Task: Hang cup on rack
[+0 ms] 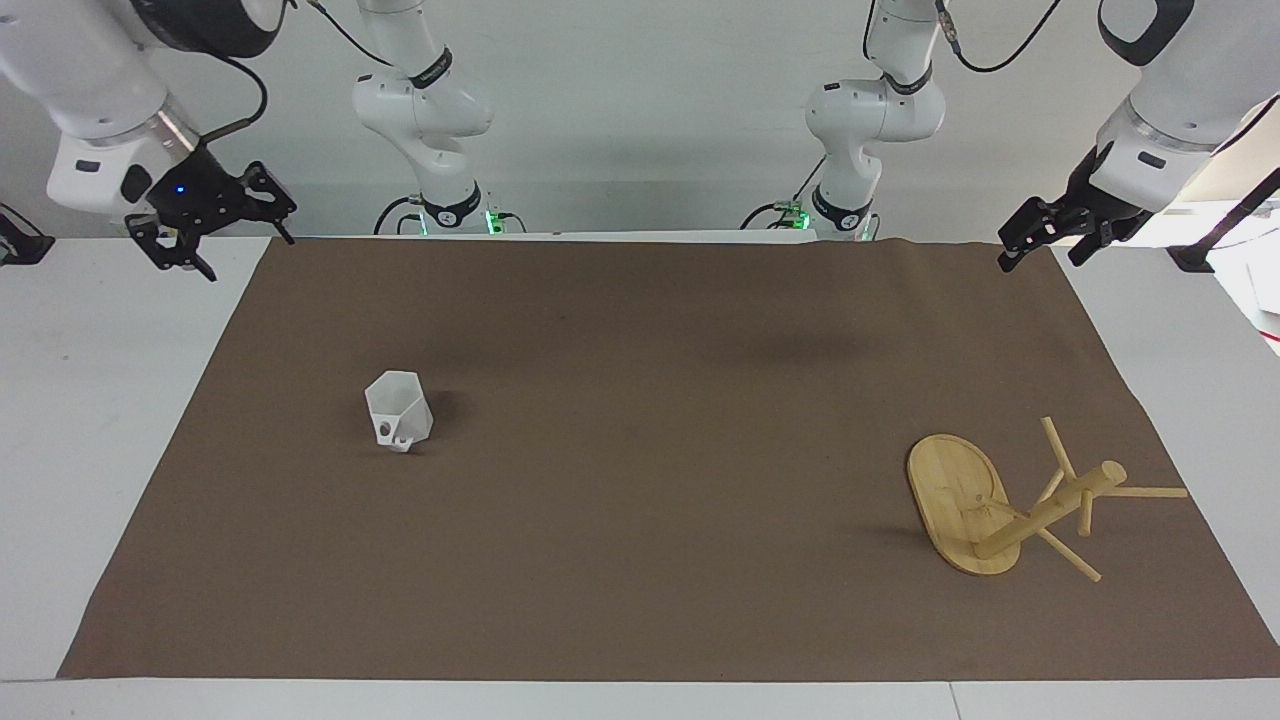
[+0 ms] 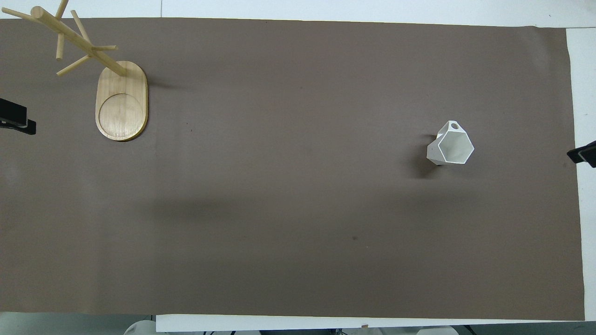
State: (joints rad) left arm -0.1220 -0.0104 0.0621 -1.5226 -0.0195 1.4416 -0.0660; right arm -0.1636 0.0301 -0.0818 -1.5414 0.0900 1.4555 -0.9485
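The cup (image 1: 399,411) sits at 9 o'clock on the brown mat (image 1: 650,330), the rack (image 1: 1010,505) at 4 o'clock. The right gripper (image 1: 230,245) is wide, empty. The left gripper (image 1: 1040,250) is wide, empty.

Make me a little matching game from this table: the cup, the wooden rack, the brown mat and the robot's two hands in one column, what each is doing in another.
1. cup
2. rack
3. mat
4. left hand
5. right hand

a. spread flat over the table
b. up over the mat's corner, at the rack's end
c. upright, nothing hung on it
d. alone on the mat, mouth up
e. up over the bare table, at the cup's end

1-d, 2-c, 3-a, 4-b, 5-e
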